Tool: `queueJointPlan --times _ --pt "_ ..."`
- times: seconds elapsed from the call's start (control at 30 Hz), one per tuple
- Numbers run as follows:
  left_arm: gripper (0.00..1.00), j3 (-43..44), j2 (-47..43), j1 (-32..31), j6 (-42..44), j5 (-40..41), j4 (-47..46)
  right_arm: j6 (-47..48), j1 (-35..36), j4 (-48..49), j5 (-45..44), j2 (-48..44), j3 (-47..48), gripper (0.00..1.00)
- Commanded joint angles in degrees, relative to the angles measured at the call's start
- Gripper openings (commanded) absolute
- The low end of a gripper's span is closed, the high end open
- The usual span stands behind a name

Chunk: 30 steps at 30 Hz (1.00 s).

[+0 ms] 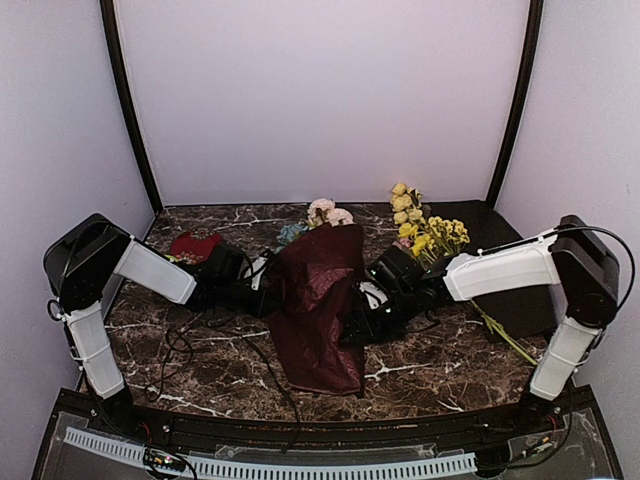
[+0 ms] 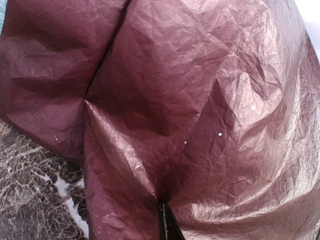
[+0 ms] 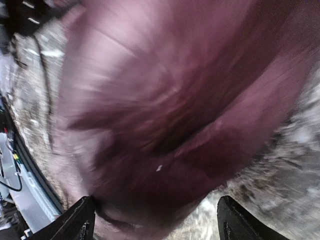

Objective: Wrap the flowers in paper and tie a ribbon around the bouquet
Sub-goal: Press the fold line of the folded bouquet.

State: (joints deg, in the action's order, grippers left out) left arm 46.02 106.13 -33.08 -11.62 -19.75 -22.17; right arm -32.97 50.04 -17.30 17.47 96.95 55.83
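Crinkly burgundy paper (image 1: 318, 300) bunched over the flowers (image 1: 328, 212) on the table (image 1: 200, 372)
left pincer (image 1: 268, 298) pinching the paper, right pincer (image 3: 156, 210) spread wide

Paper (image 2: 190, 100) fills almost all I see ahead of my left gripper (image 2: 167, 224), its folds converging where the closed jaws pinch it. Marble table (image 2: 30, 195) shows low, left of the grip.

Left arm (image 1: 150, 272) and right arm (image 1: 498, 272): white boxy link shells, black rounded joint housings (image 1: 85, 255). Thin black cable (image 1: 600, 232) loops over the right shoulder housing. On the right gripper (image 3: 155, 222), fingers (image 3: 80, 222) are matte black with tapered tips. The left finger (image 2: 167, 225) is black too.
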Motion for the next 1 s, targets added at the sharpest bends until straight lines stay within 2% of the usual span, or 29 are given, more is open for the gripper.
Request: queueJointPlan --times 0.0,0.17,0.33,0.43,0.63,0.77,0.9,0.97 --pt "0.0 -0.1 0.4 0.3 -0.4 -0.3 0.5 -3.9 -0.3 3.1 4.6 5.3 0.1 0.84" --pt "0.0 0.4 0.8 0.3 -0.9 1.1 1.9 -5.4 -0.4 6.4 7.1 6.6 -1.9 0.68" --pt "0.0 2.2 2.1 0.4 -0.9 3.6 3.7 -6.1 -0.9 7.2 5.5 6.0 -3.5 0.42" --pt "0.0 4.4 3.0 0.5 -0.1 3.7 4.6 -6.7 -1.0 10.8 8.2 5.6 -5.1 0.28" --pt "0.01 8.2 3.4 0.7 0.5 5.1 8.0 -6.9 -1.0 13.5 11.0 6.2 -4.4 0.16" --pt "0.12 9.1 2.2 1.6 0.6 8.0 11.5 -7.3 -1.0 13.8 10.9 5.6 -3.8 0.09" --pt "0.43 9.5 -1.4 1.8 1.7 11.6 15.4 -7.9 -0.9 14.1 10.8 5.7 -3.2 0.07" --pt "0.51 9.2 -5.5 1.7 2.6 12.5 16.9 -8.0 -1.0 13.8 10.6 5.9 -2.6 0.06"
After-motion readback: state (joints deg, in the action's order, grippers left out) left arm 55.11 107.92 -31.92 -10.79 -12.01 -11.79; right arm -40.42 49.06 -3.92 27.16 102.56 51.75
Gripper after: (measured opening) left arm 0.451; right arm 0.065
